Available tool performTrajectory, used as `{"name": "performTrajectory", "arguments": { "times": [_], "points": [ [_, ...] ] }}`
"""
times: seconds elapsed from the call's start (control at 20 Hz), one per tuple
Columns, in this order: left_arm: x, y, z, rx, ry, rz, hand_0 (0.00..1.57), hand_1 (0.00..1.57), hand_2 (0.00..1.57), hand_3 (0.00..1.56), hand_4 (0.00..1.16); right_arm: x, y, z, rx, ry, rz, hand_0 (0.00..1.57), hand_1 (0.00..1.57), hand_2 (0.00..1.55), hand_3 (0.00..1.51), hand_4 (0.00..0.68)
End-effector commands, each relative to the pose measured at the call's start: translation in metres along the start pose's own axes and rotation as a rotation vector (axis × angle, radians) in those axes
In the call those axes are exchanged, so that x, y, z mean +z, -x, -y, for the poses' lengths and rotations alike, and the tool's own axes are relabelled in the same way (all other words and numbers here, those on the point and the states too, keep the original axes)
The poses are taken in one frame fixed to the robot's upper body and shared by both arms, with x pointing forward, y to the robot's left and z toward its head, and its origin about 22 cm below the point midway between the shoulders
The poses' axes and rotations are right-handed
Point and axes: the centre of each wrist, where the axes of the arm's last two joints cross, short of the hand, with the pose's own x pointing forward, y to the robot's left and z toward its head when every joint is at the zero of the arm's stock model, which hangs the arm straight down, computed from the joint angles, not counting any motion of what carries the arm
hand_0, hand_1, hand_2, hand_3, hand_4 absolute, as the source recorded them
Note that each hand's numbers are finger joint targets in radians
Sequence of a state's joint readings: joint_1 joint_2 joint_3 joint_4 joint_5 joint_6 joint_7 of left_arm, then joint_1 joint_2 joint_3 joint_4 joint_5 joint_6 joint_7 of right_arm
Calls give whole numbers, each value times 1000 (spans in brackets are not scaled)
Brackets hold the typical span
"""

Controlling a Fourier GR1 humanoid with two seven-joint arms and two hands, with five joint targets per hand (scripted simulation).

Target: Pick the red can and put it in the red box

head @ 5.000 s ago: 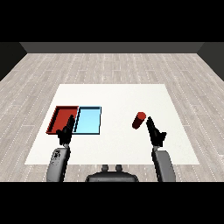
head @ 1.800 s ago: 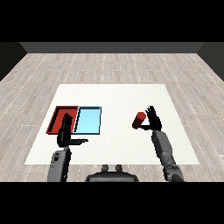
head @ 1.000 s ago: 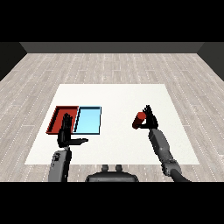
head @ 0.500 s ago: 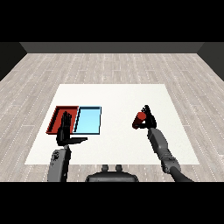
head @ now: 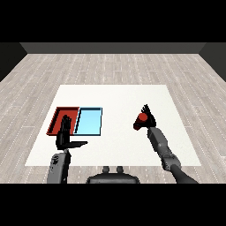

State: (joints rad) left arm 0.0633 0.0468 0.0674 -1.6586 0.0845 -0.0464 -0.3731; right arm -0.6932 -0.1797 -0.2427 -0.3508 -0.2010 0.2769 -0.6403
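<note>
The red can [head: 140, 120] is at the right of the white table, standing upright, with my right hand [head: 148, 116] open at its right side. The can rests on the table. The red tray [head: 57, 118] lies at the left of the table, partly hidden by my left hand [head: 65, 133]. That hand stands upright over the tray's near edge, fingers straight, thumb pointing right, holding nothing.
A light blue tray [head: 89, 121] lies right beside the red tray on its right. The white table [head: 114, 99] stretches between the trays and the can. Grey wooden floor surrounds the table.
My right hand has reached forward and left to the can but not yet closed round it; the can has not moved. The left hand has barely moved.
</note>
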Motion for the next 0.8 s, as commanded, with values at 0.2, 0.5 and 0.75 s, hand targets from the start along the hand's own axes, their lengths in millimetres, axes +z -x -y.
{"name": "performTrajectory", "arguments": {
  "times": [0.2,0.5,0.75],
  "points": [
    [-20,-9,0,2,-11,12,0,0,0,0,0,3,11,-10,1,-14,-12,0,0,0,0,0],
    [-7,10,7,5,8,8,0,0,0,0,0,1,13,-13,3,33,-26,0,0,350,121,0],
    [-11,-2,-20,-2,2,2,0,0,0,0,0,-13,-4,-15,109,63,-38,1484,1484,1468,1437,662]
  ]
}}
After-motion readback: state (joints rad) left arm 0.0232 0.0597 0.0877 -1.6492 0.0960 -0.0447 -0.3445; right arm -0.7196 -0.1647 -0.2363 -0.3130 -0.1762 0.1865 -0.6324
